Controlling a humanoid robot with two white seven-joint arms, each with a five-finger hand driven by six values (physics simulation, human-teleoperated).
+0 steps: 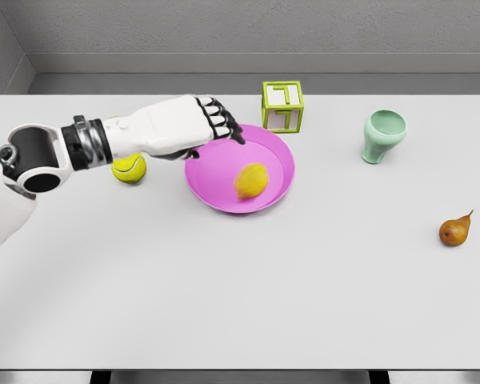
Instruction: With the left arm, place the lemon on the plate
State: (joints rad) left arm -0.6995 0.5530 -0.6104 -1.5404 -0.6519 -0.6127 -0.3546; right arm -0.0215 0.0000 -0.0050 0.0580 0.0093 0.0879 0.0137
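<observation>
Left hand: white shell, dark fingers hanging loosely spread and holding nothing, hovering over the back-left rim of the round pink plate.
Oval yellow lemon: lying inside the plate, just below and right of the fingertips, not touching them.
Yellow-green tennis ball: sitting under the wrist.
Lime open-frame cube: standing just right of the fingers.
Mint-green vase and brown pear: resting far right.

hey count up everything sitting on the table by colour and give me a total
Yellow: 3, the yellow lemon, the yellow-green tennis ball and a yellow-green thing mostly hidden behind the arm
Pink: 1, the round pink plate
Green: 2, the lime green open-frame cube and the pale mint green cup
Brown: 1, the brown pear
Total: 7
</observation>
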